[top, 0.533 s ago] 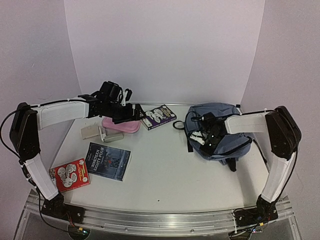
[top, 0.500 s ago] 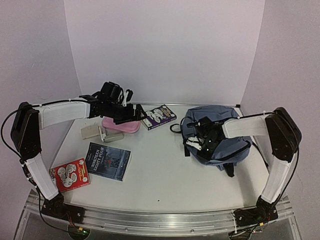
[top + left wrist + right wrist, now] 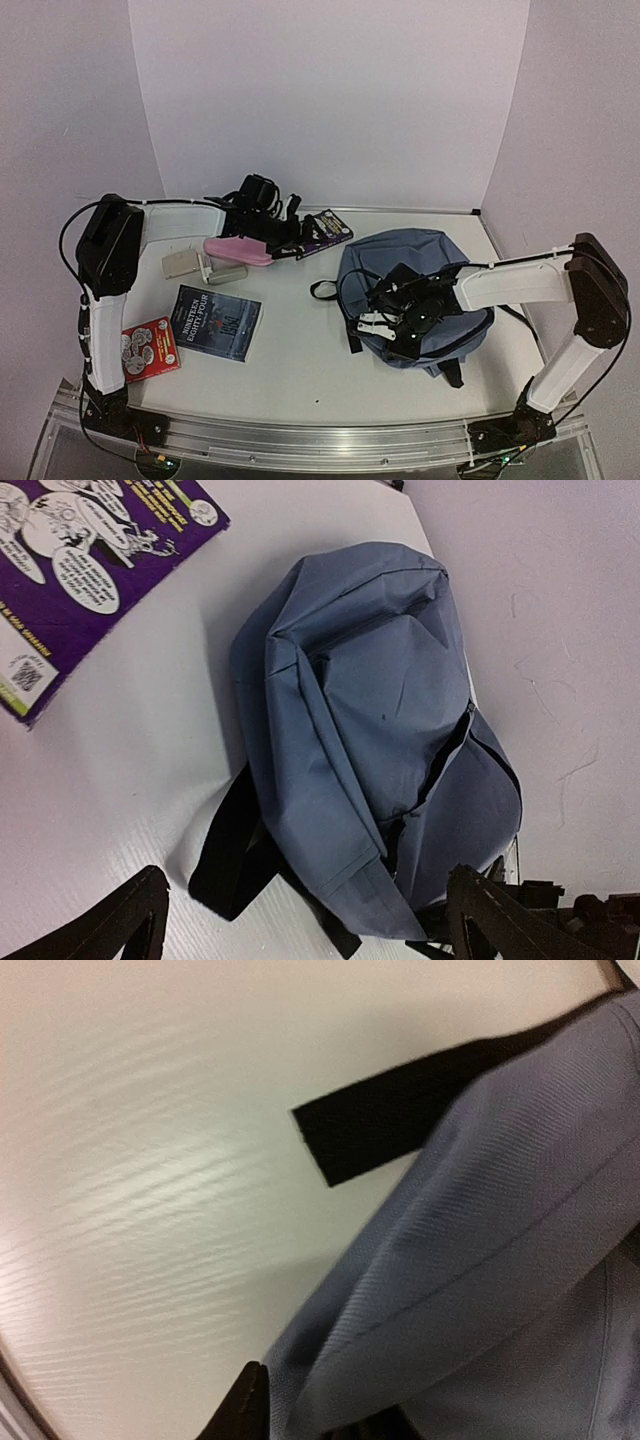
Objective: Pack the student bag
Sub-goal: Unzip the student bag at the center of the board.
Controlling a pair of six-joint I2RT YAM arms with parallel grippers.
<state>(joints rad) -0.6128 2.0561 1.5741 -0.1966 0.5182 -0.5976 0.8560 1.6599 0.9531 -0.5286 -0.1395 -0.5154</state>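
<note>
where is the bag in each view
top external: bag right of centre
left wrist: bag fills the middle
right wrist: bag lower right, close up
shared landmark: black strap at its edge

**Inspector A:** We record the student bag (image 3: 400,250) as plain blue-grey, with no print. Its straps (image 3: 232,850) are black.

**Inspector B:** Agreed. We note the bench (image 3: 300,380) as white with a faint ribbed grain. The pencil case (image 3: 232,248) is solid pink.

**Inspector A:** For the books, we log one purple cover (image 3: 326,228) with white cartoon speech bubbles and yellow lettering. Another is a dark navy cover (image 3: 215,322) with pale title text.

**Inspector B:** We add a red cover (image 3: 150,350) with white round panels. The small block (image 3: 182,264) is a dull grey-beige.
</note>
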